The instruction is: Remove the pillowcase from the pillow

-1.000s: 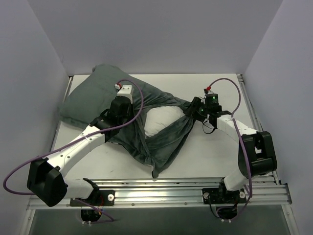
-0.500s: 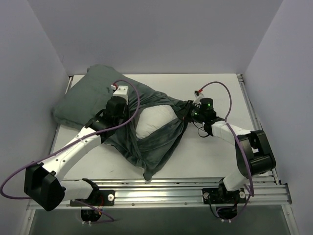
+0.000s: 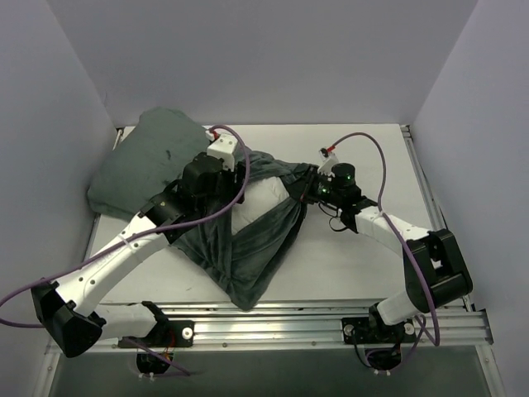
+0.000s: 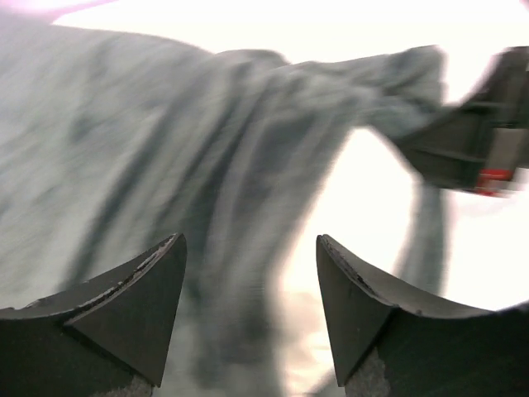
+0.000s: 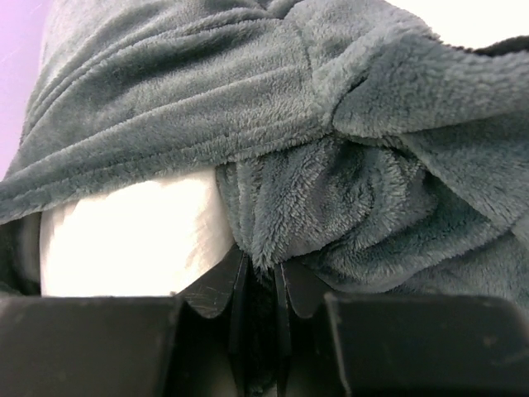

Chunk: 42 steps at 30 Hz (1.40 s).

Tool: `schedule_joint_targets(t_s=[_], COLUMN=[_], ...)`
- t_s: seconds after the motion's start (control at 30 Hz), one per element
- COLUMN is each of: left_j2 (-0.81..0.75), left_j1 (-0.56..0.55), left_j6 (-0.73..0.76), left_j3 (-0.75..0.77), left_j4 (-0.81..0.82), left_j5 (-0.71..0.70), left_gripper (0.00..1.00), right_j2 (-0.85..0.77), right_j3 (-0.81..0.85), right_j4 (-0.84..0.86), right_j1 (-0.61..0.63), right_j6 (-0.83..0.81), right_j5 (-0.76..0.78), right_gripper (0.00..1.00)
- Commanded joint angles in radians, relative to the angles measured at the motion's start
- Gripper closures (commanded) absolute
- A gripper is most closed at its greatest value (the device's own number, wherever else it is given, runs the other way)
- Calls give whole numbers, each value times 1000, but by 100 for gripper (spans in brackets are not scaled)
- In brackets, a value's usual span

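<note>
The grey-green velvety pillowcase (image 3: 145, 169) covers the back-left end of the pillow, and its loose mouth sags toward the front (image 3: 244, 265). Through that opening shows the white pillow (image 3: 258, 201). My left gripper (image 3: 241, 168) hovers over the cloth near the opening, open, with nothing between its fingers (image 4: 149, 289); in its wrist view the pillowcase (image 4: 207, 141) is blurred. My right gripper (image 3: 304, 187) is shut on a bunched fold of the pillowcase (image 5: 331, 124) at the opening's right edge, with the pillow (image 5: 124, 240) just left of the jaws.
White walls close in the table (image 3: 364, 256) at the left, back and right. A metal rail (image 3: 331, 322) runs along the front edge. Purple cables (image 3: 376, 149) loop above both arms.
My left gripper has opened, let go of the cloth and moved back and to the right. My right gripper has shut on the pillowcase edge and shifted left. The covered pillow slid left.
</note>
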Motion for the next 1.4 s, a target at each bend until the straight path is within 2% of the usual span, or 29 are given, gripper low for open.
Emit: schedule_joint_targets(t_s=[0.0,0.2,0.4,0.57,0.8,0.93,1.13,1.3,1.37], left_j2=[-8,46,141,237,319,337,366,370,368], left_j1=[-84,-185,-208,-208,-207,-205,-197,-193,-185], left_j6=[13,-35,-91,-93,-76,-75,-87,-143,-159], left_j3=[76,99,105,130,173,173,181,135,118], left_j4=[-16,17,72,78,35,17,-31,-55,-55], left_j5=[-38,-31,14,-66,-244,-301,-261,-212,-184], left_gripper=[27,27,30,31,23,13,9,9,12], right_j2=[-52,-38,-39,-46,-56,-64,-62,-72,-70], right_j3=[66,78,76,76,81,86,89,98,101], right_j4=[120,125,103,84,51,36,27,7,1], right_j1=[40,55,68,78,103,115,120,123,126], right_j6=[27,22,2,-16,-52,-75,-85,-102,-108], right_j5=[-78,-72,-51,-43,-20,-8,0,15,17], right_gripper=[100,100,100,100,100,100,100,100,100])
